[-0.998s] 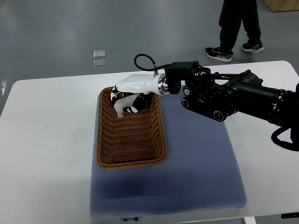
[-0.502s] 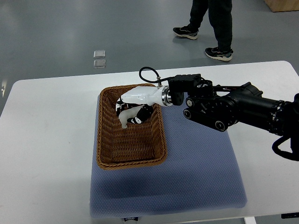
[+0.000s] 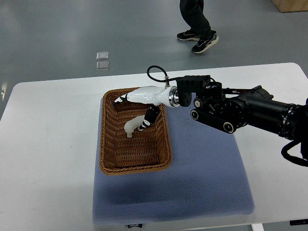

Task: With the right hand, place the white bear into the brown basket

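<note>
From my seat the right hand [image 3: 142, 103] reaches in from the right edge and hangs over the far half of the brown basket [image 3: 134, 163]. Its white shell sits above the basket's far rim, and the dark fingers [image 3: 150, 115] point down into the weave. The white bear [image 3: 131, 128] is inside the basket, near the middle, just below those fingertips — a small pale lump whose shape I can barely read at this size. One finger seems to touch it or come very near; the hand is opening and letting go of it.

The basket sits on the left part of a blue mat [image 3: 202, 183], which lies on the white table [image 3: 48, 159]. The mat's near edge is just above the bottom of the picture. At the top, a person's legs and shoes [image 3: 198, 41] stand on the grey floor — the rest of the person is out of frame.
</note>
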Tool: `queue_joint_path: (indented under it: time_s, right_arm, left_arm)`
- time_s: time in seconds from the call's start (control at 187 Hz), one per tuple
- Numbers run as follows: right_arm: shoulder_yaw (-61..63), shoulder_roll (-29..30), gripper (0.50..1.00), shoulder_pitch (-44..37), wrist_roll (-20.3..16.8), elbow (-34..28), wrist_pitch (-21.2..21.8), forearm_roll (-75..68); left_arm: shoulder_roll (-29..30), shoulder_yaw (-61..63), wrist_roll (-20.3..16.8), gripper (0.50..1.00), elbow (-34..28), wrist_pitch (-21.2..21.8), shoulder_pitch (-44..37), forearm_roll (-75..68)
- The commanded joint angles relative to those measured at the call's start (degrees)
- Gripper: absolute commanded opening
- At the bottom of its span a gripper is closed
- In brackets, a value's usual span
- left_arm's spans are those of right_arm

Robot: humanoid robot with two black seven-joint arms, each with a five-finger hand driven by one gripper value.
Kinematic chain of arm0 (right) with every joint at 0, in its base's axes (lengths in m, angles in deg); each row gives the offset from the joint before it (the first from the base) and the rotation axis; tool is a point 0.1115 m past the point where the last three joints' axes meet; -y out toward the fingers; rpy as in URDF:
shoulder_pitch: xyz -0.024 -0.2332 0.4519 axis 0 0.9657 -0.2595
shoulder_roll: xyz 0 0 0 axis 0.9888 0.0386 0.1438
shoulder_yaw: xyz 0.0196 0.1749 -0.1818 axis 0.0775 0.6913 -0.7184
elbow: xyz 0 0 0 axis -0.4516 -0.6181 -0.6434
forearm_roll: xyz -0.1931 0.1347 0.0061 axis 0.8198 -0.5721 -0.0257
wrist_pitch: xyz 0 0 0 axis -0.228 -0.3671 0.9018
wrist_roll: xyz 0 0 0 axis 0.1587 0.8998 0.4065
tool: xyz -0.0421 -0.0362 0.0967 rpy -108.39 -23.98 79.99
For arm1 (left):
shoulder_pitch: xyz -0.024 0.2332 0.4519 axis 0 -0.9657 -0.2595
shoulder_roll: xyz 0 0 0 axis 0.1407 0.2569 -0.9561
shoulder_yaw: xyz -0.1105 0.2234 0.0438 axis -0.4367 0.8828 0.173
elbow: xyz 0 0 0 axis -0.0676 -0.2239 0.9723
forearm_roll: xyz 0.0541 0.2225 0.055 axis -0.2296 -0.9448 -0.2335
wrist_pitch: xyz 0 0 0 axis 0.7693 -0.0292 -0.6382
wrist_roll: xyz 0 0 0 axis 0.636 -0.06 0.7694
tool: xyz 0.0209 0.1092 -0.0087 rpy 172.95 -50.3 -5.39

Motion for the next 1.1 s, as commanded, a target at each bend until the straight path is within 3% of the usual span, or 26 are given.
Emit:
queue_joint_path:
  time_s: [0.0,0.128,0.246,0.438,0.753,0.95,1.095]
  right_arm:
    - [4.1,-1.2,0.913,-0.1,-0.2,-0.1,2.7,-5.9]
    - [9.5,-3.4,0.924,0.2,-0.6,0.0,9.0,-18.4]
    - [12.2,-5.6,0.926,0.9,-1.4,0.0,11.0,-30.1]
    - [14.9,-8.6,0.926,6.0,-2.2,0.2,11.0,-47.9]
    - [23.0,-10.3,0.926,13.8,-9.8,1.8,10.1,-71.3]
    - [22.7,-12.1,0.926,15.0,-12.3,4.0,9.9,-86.9]
    - [22.5,-12.4,0.926,15.9,-13.9,4.0,9.7,-90.5]
  left_arm:
    - [0.0,0.0,0.0,1.0,0.0,0.0,0.0,0.0]
    - [0.0,0.0,0.0,1.0,0.0,0.0,0.0,0.0]
    - [0.0,0.0,0.0,1.0,0.0,0.0,0.0,0.0]
    - [0.0,0.0,0.0,1.0,0.0,0.0,0.0,0.0]
    - [0.0,0.0,0.0,1.0,0.0,0.0,0.0,0.0]
    - [0.0,0.0,0.0,1.0,0.0,0.0,0.0,0.0]
    - [0.0,0.0,0.0,1.0,0.0,0.0,0.0,0.0]
